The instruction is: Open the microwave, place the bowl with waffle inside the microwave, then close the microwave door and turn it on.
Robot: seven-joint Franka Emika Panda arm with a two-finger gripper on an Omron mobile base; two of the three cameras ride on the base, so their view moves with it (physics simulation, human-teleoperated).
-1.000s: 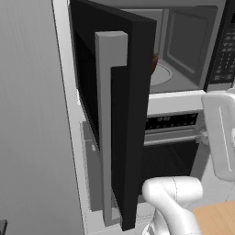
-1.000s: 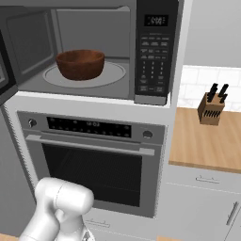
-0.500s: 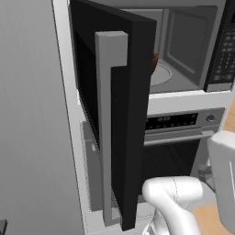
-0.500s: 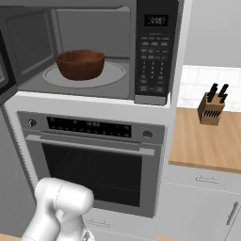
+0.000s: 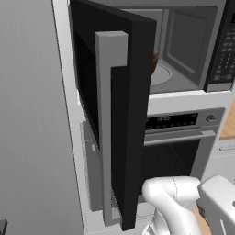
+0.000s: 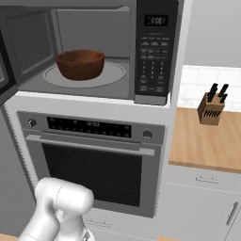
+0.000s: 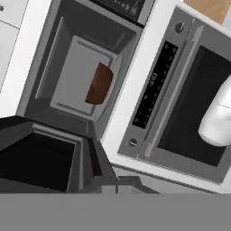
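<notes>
Glossy white arm [image 5: 174,202]; smooth rounded segments; bulbous joints

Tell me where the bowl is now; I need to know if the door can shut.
The bowl with waffle sits on the round turntable inside the microwave, left of its keypad strip, above the steel oven.

A steel oven [image 6: 94,160] with a dark glass door and horizontal handle sits in a white cabinet column. To its right runs a wooden surface [image 6: 202,141], a knife block [image 6: 212,109] near its back edge against white wall tiles [image 6: 197,82]. Grey drawers [image 6: 202,207] lie below.
</notes>
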